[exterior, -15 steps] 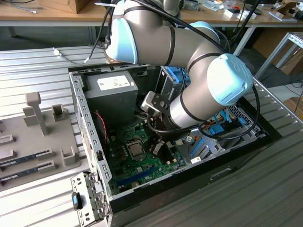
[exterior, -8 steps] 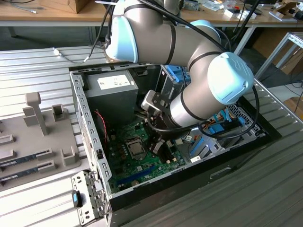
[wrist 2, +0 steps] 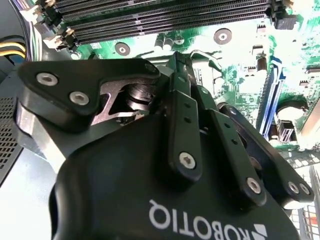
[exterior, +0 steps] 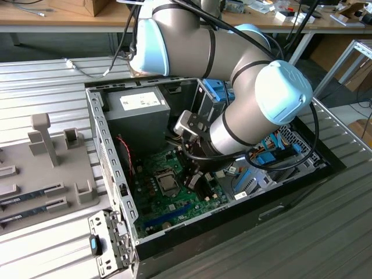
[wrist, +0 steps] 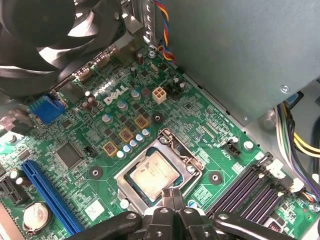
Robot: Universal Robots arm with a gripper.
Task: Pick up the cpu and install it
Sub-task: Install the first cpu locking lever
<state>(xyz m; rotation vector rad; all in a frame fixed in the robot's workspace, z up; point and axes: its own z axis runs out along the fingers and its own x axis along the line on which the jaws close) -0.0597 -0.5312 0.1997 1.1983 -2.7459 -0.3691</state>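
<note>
Already socketed: flat silvery square cpu [wrist: 152,175]

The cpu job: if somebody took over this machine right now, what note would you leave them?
Gripper: fingers shut, holding nothing, tips low over the edge of the socket inside the open computer case.
The cpu: lying flat in the socket on the motherboard, metal lid up.
Done: chip picked and placed.
Left: I cannot tell whether the socket's frame is latched, so check that.
</note>
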